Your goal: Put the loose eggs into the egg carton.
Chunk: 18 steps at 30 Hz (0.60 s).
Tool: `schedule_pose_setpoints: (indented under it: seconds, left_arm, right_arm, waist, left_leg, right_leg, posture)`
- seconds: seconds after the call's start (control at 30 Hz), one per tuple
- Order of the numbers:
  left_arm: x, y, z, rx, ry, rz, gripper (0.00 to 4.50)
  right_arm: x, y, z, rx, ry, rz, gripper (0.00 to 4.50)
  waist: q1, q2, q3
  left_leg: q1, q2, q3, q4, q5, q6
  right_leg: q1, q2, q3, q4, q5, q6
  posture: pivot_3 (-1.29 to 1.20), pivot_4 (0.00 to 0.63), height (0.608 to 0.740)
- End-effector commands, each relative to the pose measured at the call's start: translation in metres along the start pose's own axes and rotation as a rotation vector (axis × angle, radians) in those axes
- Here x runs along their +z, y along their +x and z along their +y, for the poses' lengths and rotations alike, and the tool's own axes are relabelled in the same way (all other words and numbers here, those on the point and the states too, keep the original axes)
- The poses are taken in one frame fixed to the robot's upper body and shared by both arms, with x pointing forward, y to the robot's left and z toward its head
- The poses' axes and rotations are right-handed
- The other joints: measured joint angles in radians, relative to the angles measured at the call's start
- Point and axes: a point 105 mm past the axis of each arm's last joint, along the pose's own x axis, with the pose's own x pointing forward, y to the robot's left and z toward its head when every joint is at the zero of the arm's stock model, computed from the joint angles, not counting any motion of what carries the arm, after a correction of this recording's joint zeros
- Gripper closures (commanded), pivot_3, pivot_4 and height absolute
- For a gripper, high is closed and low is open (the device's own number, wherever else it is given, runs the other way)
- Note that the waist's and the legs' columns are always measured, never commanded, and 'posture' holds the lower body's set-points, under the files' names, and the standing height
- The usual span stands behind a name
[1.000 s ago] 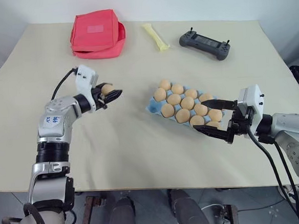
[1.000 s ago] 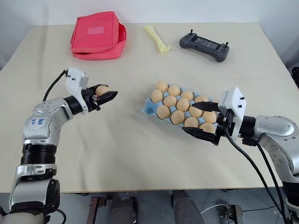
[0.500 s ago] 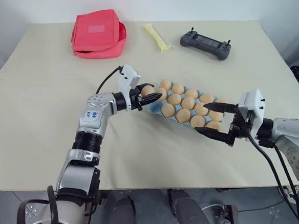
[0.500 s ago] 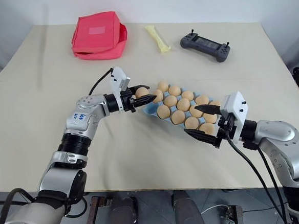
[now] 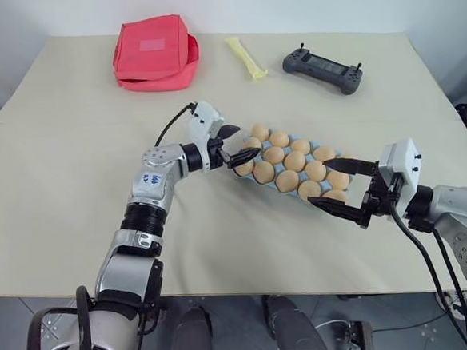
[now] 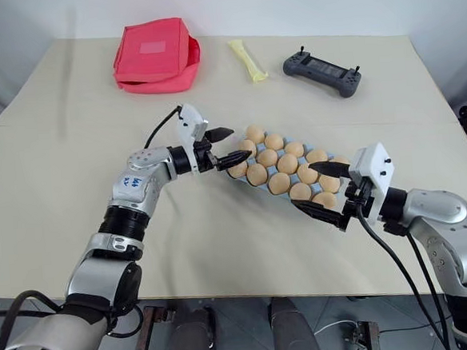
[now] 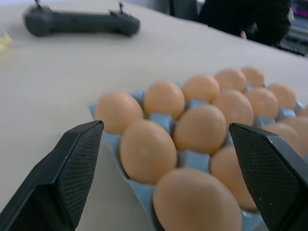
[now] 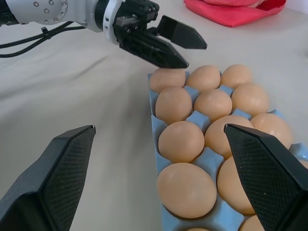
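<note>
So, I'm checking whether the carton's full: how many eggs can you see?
15 eggs, all in the blue carton, three rows of five. The end row by the right hand is partly hidden, so I may be one off.

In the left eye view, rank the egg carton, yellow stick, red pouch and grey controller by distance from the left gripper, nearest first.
From the left gripper:
1. Egg carton, right at the fingertips.
2. Yellow stick, beyond it.
3. Red pouch, far left corner, and grey controller, far right: too close to call.
</note>
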Motion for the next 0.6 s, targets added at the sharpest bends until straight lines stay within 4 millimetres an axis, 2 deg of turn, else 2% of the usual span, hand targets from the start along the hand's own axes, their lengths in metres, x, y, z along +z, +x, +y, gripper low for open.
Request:
schedule_pose_setpoints:
  seconds: [0.03,0.1,0.17,0.37,0.47,0.6]
  left_arm:
    - [0.041,-0.008,-0.002,0.0,0.106,-0.141,0.04]
    - [0.046,-0.022,-0.002,0.003,0.096,-0.158,0.04]
    - [0.047,-0.046,-0.001,-0.004,0.08,-0.171,0.04]
    - [0.027,-0.111,0.004,0.016,0.081,-0.112,0.04]
    - [0.023,-0.134,0.01,0.072,0.105,-0.086,0.04]
    - [0.032,-0.154,0.013,0.153,0.14,-0.118,0.04]
  right_arm:
    - [0.01,-0.001,-0.002,0.003,-0.042,-0.033,0.0]
    - [0.011,-0.002,-0.002,0.002,-0.044,-0.034,0.0]
    - [0.011,-0.003,-0.002,0.001,-0.046,-0.03,0.0]
    - [0.012,-0.009,-0.005,-0.006,-0.045,-0.021,0.0]
    - [0.011,-0.013,-0.008,-0.013,-0.046,-0.009,0.0]
    - [0.01,-0.017,-0.011,-0.029,-0.047,0.0,0.0]
  waist:
    - [0.0,0.0,0.0]
    - [-0.001,0.0,0.0]
    - [-0.004,0.0,0.0]
    - [-0.014,0.001,0.0]
    - [-0.01,0.001,0.0]
    - [-0.004,0.001,0.0]
  left_leg:
    - [0.0,0.0,0.0,0.0,0.0,0.0]
    - [0.0,0.0,0.0,0.0,0.0,0.0]
    - [0.0,0.0,0.0,0.0,0.0,0.0]
    - [0.002,0.001,0.0,-0.001,0.0,0.0]
    - [0.001,0.0,0.0,0.001,0.0,0.0]
    - [0.001,0.001,0.0,0.003,0.0,0.0]
  right_leg:
    - [0.0,0.0,0.0,0.0,0.0,0.0]
    - [0.0,0.0,0.0,0.0,0.0,0.0]
    - [0.0,0.0,0.0,0.0,0.0,0.0]
    - [0.0,0.0,0.0,0.002,0.0,-0.001]
    - [0.001,0.0,0.0,0.001,0.0,0.0]
    - [0.001,0.0,0.0,0.001,0.0,-0.001]
  posture:
    - [0.0,0.15,0.74]
    - [0.0,0.15,0.74]
    - [0.0,0.15,0.74]
    - [0.0,0.15,0.74]
    - [0.0,0.15,0.74]
    - [0.0,0.15,0.74]
